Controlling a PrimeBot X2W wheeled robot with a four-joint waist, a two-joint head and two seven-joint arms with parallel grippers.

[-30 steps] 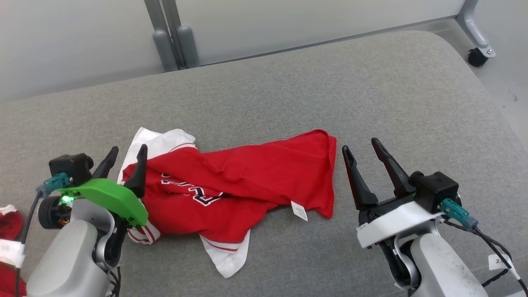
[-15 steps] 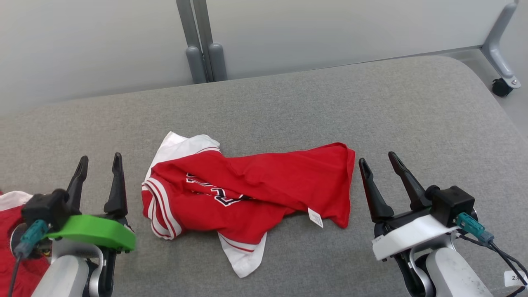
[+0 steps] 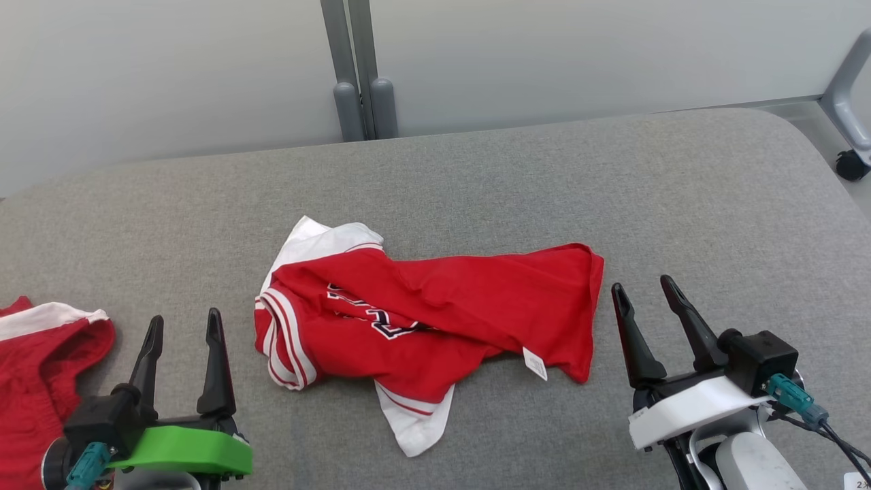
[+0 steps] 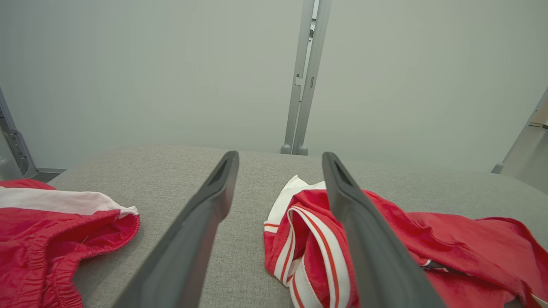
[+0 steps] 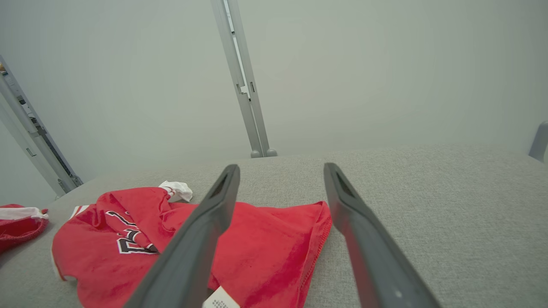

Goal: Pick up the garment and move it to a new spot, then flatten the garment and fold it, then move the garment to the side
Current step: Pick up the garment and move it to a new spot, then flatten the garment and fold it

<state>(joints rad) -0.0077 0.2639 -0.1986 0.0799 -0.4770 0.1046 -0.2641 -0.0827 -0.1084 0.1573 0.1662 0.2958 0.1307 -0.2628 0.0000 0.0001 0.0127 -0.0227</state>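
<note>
A red jersey point(image 3: 435, 313) with white trim and dark lettering lies crumpled in the middle of the grey cushion point(image 3: 476, 177). Its striped collar end points left and a white tag shows near its right hem. My left gripper point(image 3: 185, 318) stands open at the lower left, a short gap from the jersey's striped edge point(image 4: 308, 252). In the left wrist view the left gripper point(image 4: 280, 155) has nothing between its fingers. My right gripper point(image 3: 641, 286) is open just right of the jersey's hem point(image 5: 265, 239). The right gripper point(image 5: 281, 166) also holds nothing.
A second red garment point(image 3: 41, 367) with a white band lies at the cushion's left edge, close beside my left arm, and it appears again as the red garment point(image 4: 51, 231). Grey partition posts point(image 3: 359, 82) stand behind the cushion. A caster wheel point(image 3: 850, 165) is at the far right.
The head camera has shifted, moving the whole scene right and down. My left gripper has drawn back from the jersey's collar end and now stands apart from it. The jersey lies the same.
</note>
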